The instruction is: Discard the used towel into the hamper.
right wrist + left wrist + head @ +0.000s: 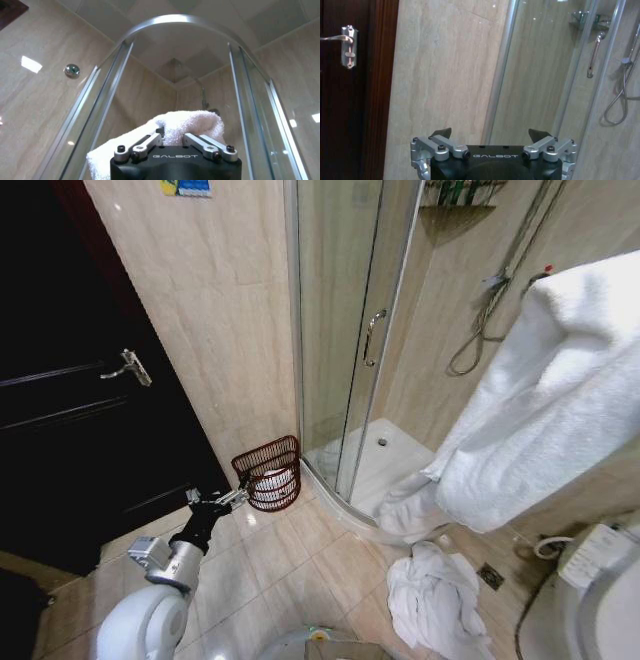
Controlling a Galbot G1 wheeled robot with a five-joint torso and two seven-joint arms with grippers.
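Bathroom floor (300, 555) of beige tile is seen in the head view, with a dark door (70, 410) on the left and a glass shower cabin (345, 330) ahead.

Hamper (271, 472): a dark red-brown wire basket is found standing on the floor against the tiled wall (215, 320), between the door and the cabin's edge. Something white is seen inside it; what it is cannot be told.

Left gripper (240, 496): it is held well above the floor at the end of the extended arm, nearer the head camera than the hamper. In the left wrist view its fingers (441, 132) are spread apart and nothing is held between them; the wall and the cabin frame are faced.

Right gripper (173, 139): it is raised, and in the right wrist view its fingers (147, 143) are clenched on a fold of white towel (186, 123), with the cabin's curved top rail behind. In the head view the same towel (545, 400) is seen as a large white mass hanging at the right, well above the floor and well apart from the hamper.

A second white towel is noted crumpled on the floor (435, 590) near the cabin's threshold. A toilet (585, 600) is partly seen at the lower right.
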